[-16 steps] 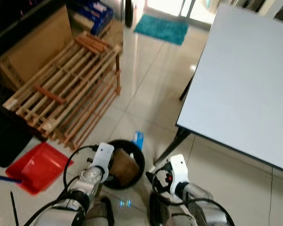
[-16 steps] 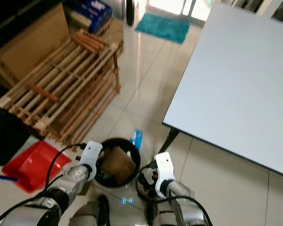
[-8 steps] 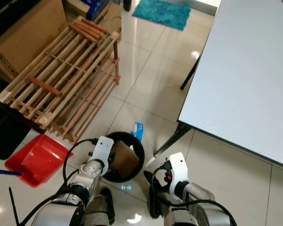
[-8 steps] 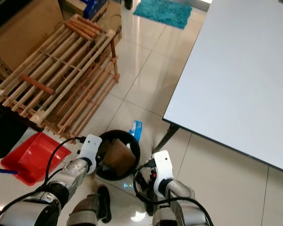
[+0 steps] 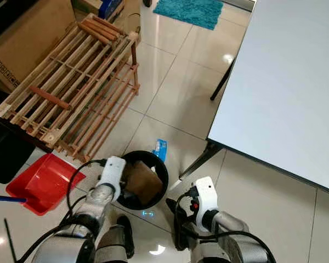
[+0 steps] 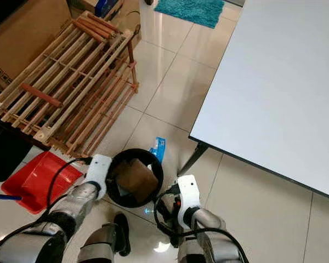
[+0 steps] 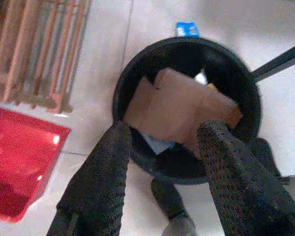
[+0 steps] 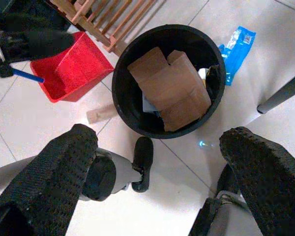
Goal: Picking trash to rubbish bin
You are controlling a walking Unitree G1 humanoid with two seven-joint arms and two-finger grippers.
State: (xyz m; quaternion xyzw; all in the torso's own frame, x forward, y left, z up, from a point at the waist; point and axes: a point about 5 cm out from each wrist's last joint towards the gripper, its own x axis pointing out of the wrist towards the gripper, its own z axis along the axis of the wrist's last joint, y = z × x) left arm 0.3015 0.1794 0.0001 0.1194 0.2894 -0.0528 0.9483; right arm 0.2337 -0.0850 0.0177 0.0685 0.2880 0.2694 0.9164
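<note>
A black round rubbish bin [image 5: 159, 167] stands on the tiled floor just ahead of my feet, with a brown piece of cardboard [image 5: 142, 182] and some paper lying in it. A blue wrapper [image 5: 160, 149] lies on the floor against the bin's far side. My left gripper [image 7: 167, 132] hangs open above the bin's near-left rim with nothing between its fingers. My right gripper [image 8: 160, 142] is open and empty too, held above the floor to the right of the bin [image 8: 123, 59]. The blue wrapper [image 8: 234, 46] lies beyond the bin.
A wooden slatted rack [image 5: 71, 87] lies to the left, with a cardboard box [image 5: 27, 38] behind it. A red dustpan [image 5: 38, 183] sits left of the bin. A white table [image 5: 285, 82] fills the right, its dark leg [image 5: 200, 161] close to the bin. A teal mat [image 5: 194, 10] lies far ahead.
The camera has moved, so the whole scene has shifted. My left wrist has slid a little to the left of the bin. The cardboard and the blue wrapper lie where they were.
</note>
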